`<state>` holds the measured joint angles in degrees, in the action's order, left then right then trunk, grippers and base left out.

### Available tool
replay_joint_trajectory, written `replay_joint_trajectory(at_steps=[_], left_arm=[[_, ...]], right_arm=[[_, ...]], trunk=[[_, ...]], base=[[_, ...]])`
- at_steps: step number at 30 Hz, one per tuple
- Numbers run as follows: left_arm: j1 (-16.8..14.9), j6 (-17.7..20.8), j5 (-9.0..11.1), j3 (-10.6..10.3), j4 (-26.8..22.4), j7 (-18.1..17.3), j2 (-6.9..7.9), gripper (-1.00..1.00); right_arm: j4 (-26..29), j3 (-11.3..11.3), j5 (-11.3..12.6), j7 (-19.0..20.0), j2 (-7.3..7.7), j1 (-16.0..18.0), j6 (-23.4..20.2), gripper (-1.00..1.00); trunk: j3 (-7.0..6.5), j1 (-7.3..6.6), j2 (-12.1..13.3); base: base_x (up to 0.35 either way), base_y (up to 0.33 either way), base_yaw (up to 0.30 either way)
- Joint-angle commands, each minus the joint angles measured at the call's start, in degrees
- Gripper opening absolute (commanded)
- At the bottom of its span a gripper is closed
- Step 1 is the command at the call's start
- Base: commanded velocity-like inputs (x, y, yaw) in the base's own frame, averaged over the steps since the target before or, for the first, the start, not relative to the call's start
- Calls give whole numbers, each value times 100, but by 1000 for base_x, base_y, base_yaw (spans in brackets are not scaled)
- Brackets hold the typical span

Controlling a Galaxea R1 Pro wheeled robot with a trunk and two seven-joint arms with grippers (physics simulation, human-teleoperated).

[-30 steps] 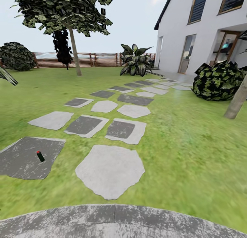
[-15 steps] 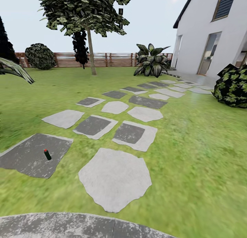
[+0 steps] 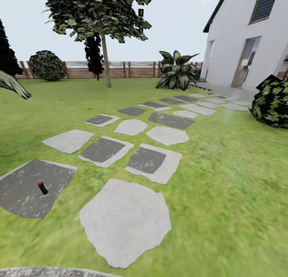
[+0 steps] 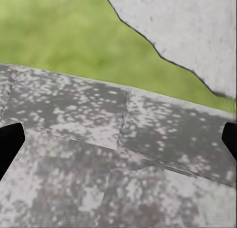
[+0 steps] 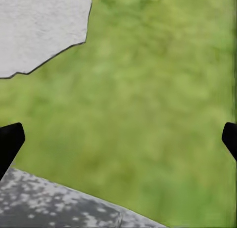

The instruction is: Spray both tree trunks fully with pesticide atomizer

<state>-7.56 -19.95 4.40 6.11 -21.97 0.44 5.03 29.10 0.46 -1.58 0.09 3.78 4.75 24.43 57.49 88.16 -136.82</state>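
A green lawn (image 3: 224, 177) spreads out under the robot, crossed by flat stepping stones and edged at the very bottom of the head view by a strip of grey mottled paving (image 3: 48, 272). Nearest, the left gripper (image 4: 118, 136) hangs over that paving with its two dark fingertips (image 4: 10, 141) far apart at the picture's sides, so it is spread wide and empty; the right gripper (image 5: 118, 139) is spread the same way over grass, with a corner of paving and a pale stone under it. A little ahead and to the robot's left stands the pesticide atomizer (image 3: 42, 188), a small dark cylinder with a red cap, upright on a dark grey stepping stone (image 3: 24, 193) rather than on bare grass, just beside the large pale stone (image 3: 124, 225) in the middle. The step in hand is the approach, and to do it well the base should probably turn left and close in until the can sits squarely in front of the left arm, within reach without leaning. Since the can stands upright, the jaws would best close across its body, not along it, and near the middle so it does not tip over on the hard slab. Farther off, one tree (image 3: 105, 57) with a pale trunk stands before the wooden fence (image 3: 132, 69), with the white house (image 3: 248, 41) to the right; a second such trunk I cannot make out from here.
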Motion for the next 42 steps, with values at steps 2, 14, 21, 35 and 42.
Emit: replay_joint_trajectory(at_steps=[2, 14, 21, 35, 42], left_arm=[[0, 0, 0, -11, 1, 0, -1, 100], [-2, 0, -5, -37, 9, 0, -10, 100], [-2, 0, -3, -40, 9, 0, -10, 100], [-2, 0, 0, -40, 9, 0, -10, 100], [-6, 0, -1, -40, 9, 0, -10, 100]], right_arm=[[0, -1, 0, 0, 0, 0, 0, 100], [-9, 5, -6, 0, -4, 0, 0, 100], [-9, 7, -7, 0, -4, 0, 0, 100], [-9, 7, -6, 0, -8, 0, 0, 100], [-9, 7, -9, 0, -8, 0, 0, 100]], trunk=[[0, 0, 0], [0, 0, 0], [0, 0, 0], [0, 0, 0], [0, 0, 0]], base=[[279, -206, 0], [279, -207, 41], [276, -222, 217], [248, -233, 277], [241, -237, 278]])
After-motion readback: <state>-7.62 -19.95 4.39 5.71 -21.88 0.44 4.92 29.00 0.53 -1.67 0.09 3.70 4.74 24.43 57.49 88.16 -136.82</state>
